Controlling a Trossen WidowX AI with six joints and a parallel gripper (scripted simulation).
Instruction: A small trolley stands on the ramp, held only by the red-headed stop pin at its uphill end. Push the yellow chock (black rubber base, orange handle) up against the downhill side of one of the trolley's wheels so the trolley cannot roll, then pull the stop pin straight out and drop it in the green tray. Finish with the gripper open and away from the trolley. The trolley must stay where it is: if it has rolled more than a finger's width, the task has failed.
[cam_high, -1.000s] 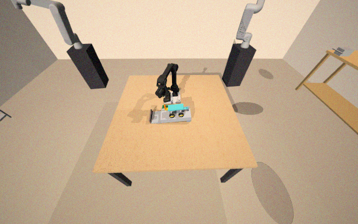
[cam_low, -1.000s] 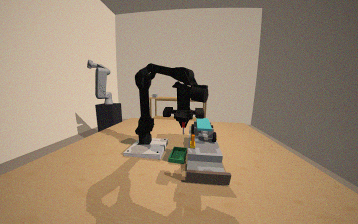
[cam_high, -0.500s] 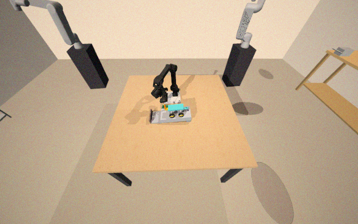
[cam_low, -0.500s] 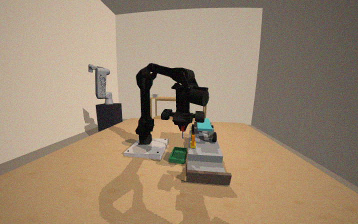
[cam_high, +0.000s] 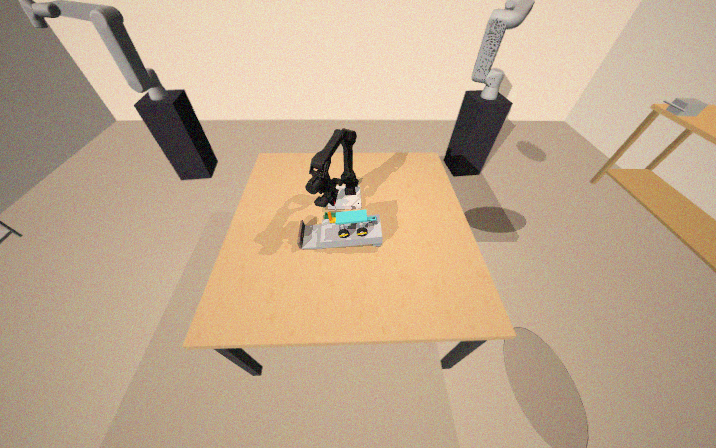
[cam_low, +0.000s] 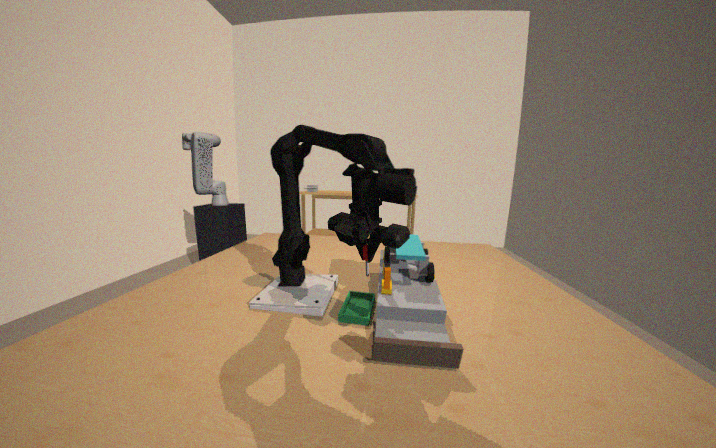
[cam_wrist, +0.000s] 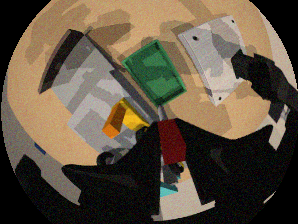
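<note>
My gripper (cam_low: 366, 254) (cam_wrist: 165, 124) is shut on the red-headed stop pin (cam_low: 365, 252) (cam_wrist: 171, 142). The pin's grey shaft points down, above and slightly behind the green tray (cam_low: 357, 306) (cam_wrist: 155, 72) in the exterior view. The teal trolley (cam_high: 351, 216) (cam_low: 409, 247) stands on the grey ramp (cam_high: 316, 240) (cam_low: 414, 303), partly hidden by my fingers in the wrist view. The yellow chock (cam_low: 387, 289) (cam_wrist: 131, 116), orange handle upright, sits on the ramp at the downhill side of a trolley wheel; it looks close against it, but the exact contact is hidden.
The ramp's brown end board (cam_low: 417, 353) (cam_wrist: 56, 67) stands at its low end. My white base plate (cam_low: 264, 304) (cam_wrist: 202, 55) lies beyond the tray from the ramp. Two grey arms on black pedestals (cam_high: 176, 134) (cam_high: 477, 132) stand beyond the table (cam_high: 348, 295).
</note>
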